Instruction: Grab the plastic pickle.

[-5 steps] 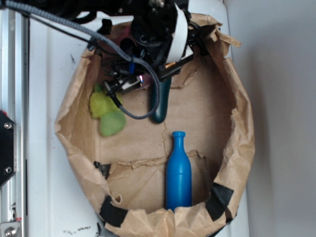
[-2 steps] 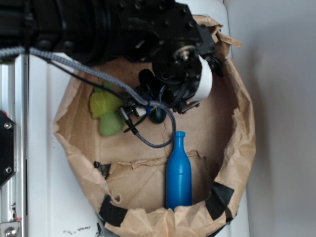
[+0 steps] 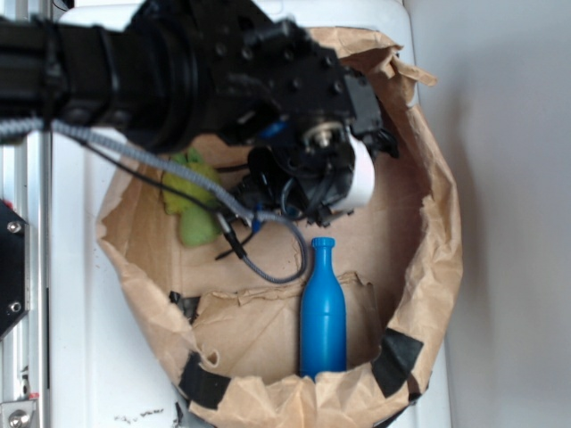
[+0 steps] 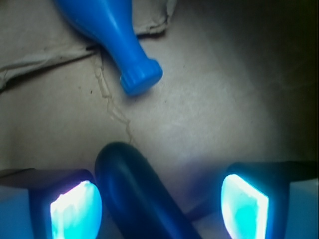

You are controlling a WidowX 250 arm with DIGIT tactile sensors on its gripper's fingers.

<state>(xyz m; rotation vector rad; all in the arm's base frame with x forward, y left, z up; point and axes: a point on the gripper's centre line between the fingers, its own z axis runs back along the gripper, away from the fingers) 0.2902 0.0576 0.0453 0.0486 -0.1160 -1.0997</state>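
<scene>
Lying between the two lit pads of the hand (image 4: 159, 199), the plastic pickle (image 4: 137, 191) rests on the brown paper floor of the bag (image 3: 437, 267), and that placement is what the grasp depends on. In the wrist view its dark, glossy body runs on a slant, its rounded end below and left of centre and the rest running down and right out of the bottom of the picture, so its long axis passes between the pads at an angle rather than squarely across them. It sits much nearer the left pad (image 4: 75, 206), just beside it or perhaps touching, I cannot tell which, while a clear stretch of paper separates it from the right pad (image 4: 244, 201). The hand is spread wide and grips nothing; both pads stand apart from each other with the pickle only partly filling the gap. Beyond the pickle's tip, the cap of the blue bottle (image 4: 112, 32) points toward the hand, near but apart. In the exterior view the black arm (image 3: 223, 80) covers the pickle entirely; the bottle lies below the wrist, and the green plush toy (image 3: 192, 201) peeks out beside the arm. Closing from here would probably catch the pickle off centre, pushing it sideways before the far pad meets it.
</scene>
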